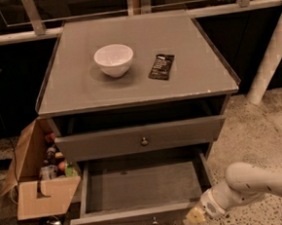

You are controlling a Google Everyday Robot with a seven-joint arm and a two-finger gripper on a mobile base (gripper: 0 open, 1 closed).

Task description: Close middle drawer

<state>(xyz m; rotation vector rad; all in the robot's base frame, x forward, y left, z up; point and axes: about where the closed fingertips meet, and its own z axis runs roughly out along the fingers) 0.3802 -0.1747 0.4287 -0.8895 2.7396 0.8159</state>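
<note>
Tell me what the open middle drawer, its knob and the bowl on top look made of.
The middle drawer: likely wood, matte grey paint, flat boards. Its knob: seemingly metal, small with a faint shine. The bowl: probably glazed white ceramic, smooth sheen. The gripper sits by the drawer's front right corner.

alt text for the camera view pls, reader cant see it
The middle drawer of a grey cabinet is pulled far out and looks empty, with the gripper low beside its front right corner. The drawer above is slightly open; a white bowl and a dark packet sit on top.
</note>
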